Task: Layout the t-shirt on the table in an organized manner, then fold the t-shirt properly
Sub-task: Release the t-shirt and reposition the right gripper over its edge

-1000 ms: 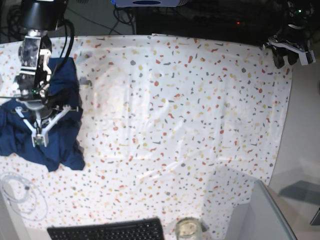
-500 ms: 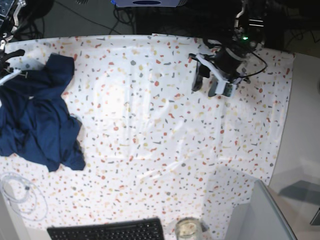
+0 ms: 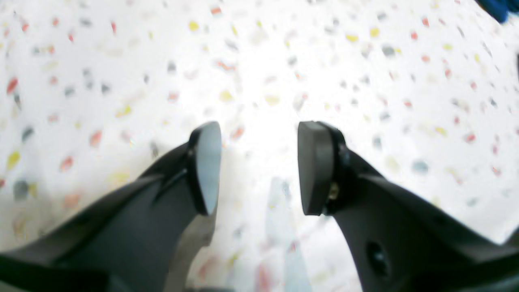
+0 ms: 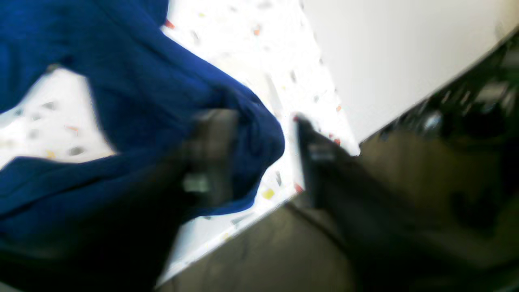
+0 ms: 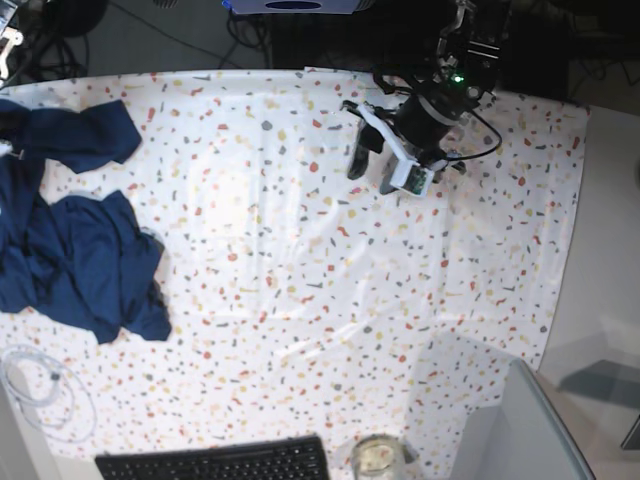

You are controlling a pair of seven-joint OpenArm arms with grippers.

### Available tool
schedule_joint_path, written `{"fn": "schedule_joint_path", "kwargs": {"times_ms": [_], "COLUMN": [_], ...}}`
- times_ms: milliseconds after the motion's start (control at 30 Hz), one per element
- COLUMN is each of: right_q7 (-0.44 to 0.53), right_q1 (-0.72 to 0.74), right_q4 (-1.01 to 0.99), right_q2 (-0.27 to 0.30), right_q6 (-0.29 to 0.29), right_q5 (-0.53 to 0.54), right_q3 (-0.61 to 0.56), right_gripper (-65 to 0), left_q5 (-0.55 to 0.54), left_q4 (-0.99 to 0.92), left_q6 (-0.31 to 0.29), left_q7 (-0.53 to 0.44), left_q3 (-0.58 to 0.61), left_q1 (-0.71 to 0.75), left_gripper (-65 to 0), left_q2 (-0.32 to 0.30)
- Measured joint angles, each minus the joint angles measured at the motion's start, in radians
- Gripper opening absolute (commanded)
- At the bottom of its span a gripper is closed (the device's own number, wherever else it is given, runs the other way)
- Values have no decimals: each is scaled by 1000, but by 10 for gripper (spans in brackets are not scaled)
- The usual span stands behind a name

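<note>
t-shirt [image 5: 75, 245]: a crumpled navy heap is seen at the far left of the counter [image 5: 330, 260], near its edge.
Handling: judged soft, light and limp; folds are expected to sag and slide.
Hold: best taken at a hem corner or shoulder seam.
Left gripper [image 3: 259, 162]: held apart, empty, above bare counter.
Right gripper [image 4: 259, 158]: jaws apart, a fold lying between them; grip cannot be told.

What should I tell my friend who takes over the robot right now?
Left gripper: open, empty, above bare table.
Right gripper: jaws apart at the table's edge, a fold of shirt bunched against one finger; grip unclear through blur.
Dark navy blue fabric t-shirt: crumpled at one end of the white speckled table.
Done: nothing laid out.
Left: spread the shirt flat, then fold it.
</note>
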Motion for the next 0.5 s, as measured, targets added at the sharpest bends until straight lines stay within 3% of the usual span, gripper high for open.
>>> {"fn": "schedule_joint_path", "kwargs": {"times_ms": [67,300,500], "right_q7": [10,18,17], "right_q1": [-22,58,256], "right_q4": [81,49,-233], "right_q2": [2,55,62], "right_q6": [-4,7,-34], "right_q5": [-5,8,4], "right_q3": [-86,-575,-705], "right_gripper": [-173,-162,-165], "left_q5": [4,7,3], "left_q4": [-9,-11,-11], "left_q6": [12,4,10], "left_q7": [4,2,6], "left_q3": [-105,-358,-431], "left_q1": [32,93,108], "left_gripper": [-360,-360,-360], "left_q2": [-5,-2,-5]}}
